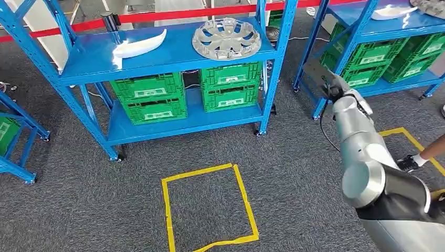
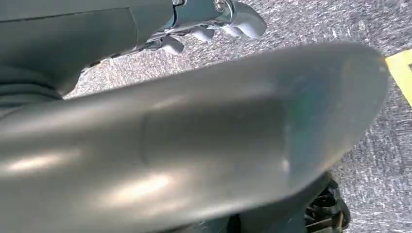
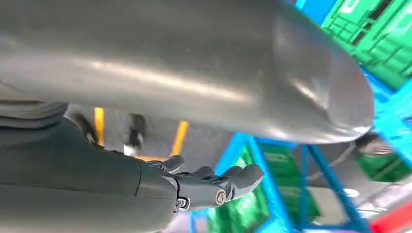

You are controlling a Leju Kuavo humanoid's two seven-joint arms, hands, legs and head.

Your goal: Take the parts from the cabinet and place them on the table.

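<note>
Quickly, head view first: blue cabinet (image 1: 178, 123) straight ahead across the carpet, well apart from the robot. On its top shelf, one white trim piece (image 1: 139, 44) and one silver wheel cover (image 1: 226, 38), both lying flat and apart from each other, probably laid out that way for an easy grab from the front. Also one small black cylinder (image 1: 110, 21) standing at the back of the same shelf. Below, four green crates (image 1: 156, 109), stacked two and two, side by side. Second cabinet (image 1: 362, 23) to the right with one more white piece (image 1: 393, 10), the edge of one more wheel cover (image 1: 433, 6) and four green crate fronts (image 1: 375, 52). Two yellow tape outlines (image 1: 210, 205) on the floor, likely standing marks. Right arm (image 1: 362, 152) raised forward on the right, right hand (image 1: 331, 86) hanging in the air toward the second cabinet, touching nothing. Person's shoe (image 1: 406, 163) at the right edge.

Left wrist view: left hand (image 2: 209, 22) over grey carpet, fingers loosely bent and apart, holding nothing; looks parked at the side. One strip of yellow tape (image 2: 401, 73) at the edge.

Right wrist view: right hand (image 3: 209, 187) with fingers stretched out and slightly spread, empty, blue uprights and green crates beyond.

Judged step: approach only, no part picked yet.
</note>
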